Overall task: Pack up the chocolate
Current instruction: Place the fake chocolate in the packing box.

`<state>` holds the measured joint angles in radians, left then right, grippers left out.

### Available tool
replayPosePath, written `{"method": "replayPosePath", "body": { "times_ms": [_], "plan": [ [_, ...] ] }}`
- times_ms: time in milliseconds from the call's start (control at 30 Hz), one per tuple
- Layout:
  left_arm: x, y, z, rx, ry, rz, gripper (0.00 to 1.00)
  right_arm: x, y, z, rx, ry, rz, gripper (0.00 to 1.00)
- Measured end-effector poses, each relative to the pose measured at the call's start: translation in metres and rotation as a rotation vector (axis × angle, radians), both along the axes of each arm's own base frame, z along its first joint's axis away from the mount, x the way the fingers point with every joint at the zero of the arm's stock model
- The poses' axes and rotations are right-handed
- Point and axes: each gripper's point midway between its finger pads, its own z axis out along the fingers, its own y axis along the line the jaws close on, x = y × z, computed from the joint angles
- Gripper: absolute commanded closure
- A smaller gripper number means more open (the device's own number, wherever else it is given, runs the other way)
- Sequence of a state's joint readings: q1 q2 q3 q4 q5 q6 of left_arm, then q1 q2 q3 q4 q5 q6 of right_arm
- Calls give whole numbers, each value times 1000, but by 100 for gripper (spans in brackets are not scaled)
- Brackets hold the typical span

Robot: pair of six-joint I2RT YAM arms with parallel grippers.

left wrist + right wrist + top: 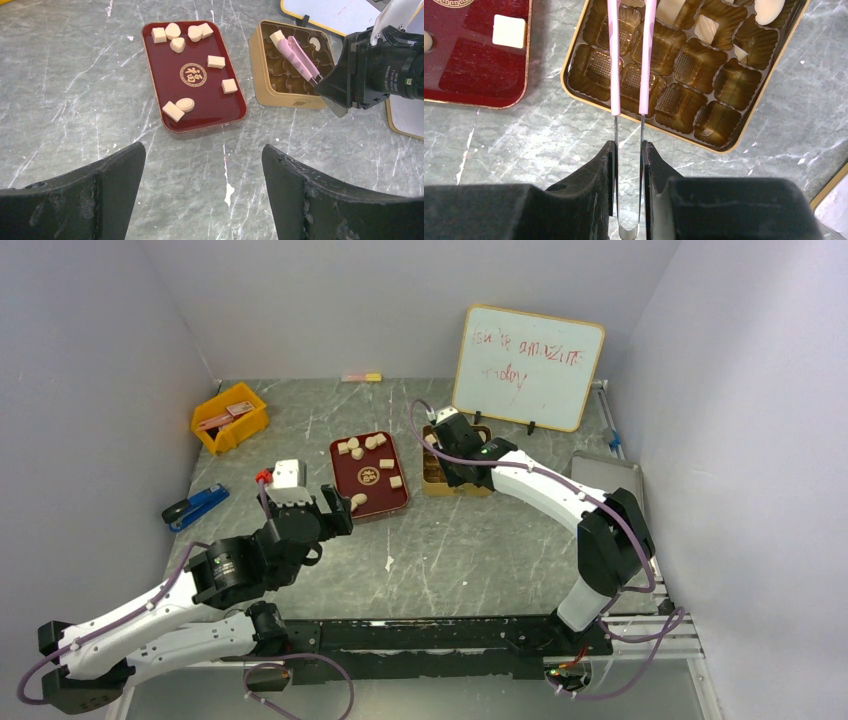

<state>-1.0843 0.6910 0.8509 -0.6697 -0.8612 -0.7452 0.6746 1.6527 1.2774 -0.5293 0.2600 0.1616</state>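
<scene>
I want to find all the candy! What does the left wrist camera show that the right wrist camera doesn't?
Only the left wrist: the whole tray with all its chocolates, and the left end effector wide open. Only the right wrist: the right end effector shut on the tweezers' metal end, and the tin's empty cups up close. Both: the tin, the pink tweezers over it, and a few chocolates inside it.

Plain pale walls (90, 390) enclose a grey marble-patterned table (480, 560) under even light.
</scene>
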Motion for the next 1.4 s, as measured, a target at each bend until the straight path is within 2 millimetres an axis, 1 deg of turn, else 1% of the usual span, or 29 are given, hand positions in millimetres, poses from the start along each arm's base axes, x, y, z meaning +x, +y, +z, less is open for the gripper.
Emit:
{"method": "replayPosePath", "body": {
  "times_ms": [333,1400],
  "plan": [
    [0,0,0,0,0,0,10,-1,-1,-3,-4,5,0,84],
    [0,-1,0,-5,2,-2,10,-1,-1,2,6,-8,1,76]
  ]
}}
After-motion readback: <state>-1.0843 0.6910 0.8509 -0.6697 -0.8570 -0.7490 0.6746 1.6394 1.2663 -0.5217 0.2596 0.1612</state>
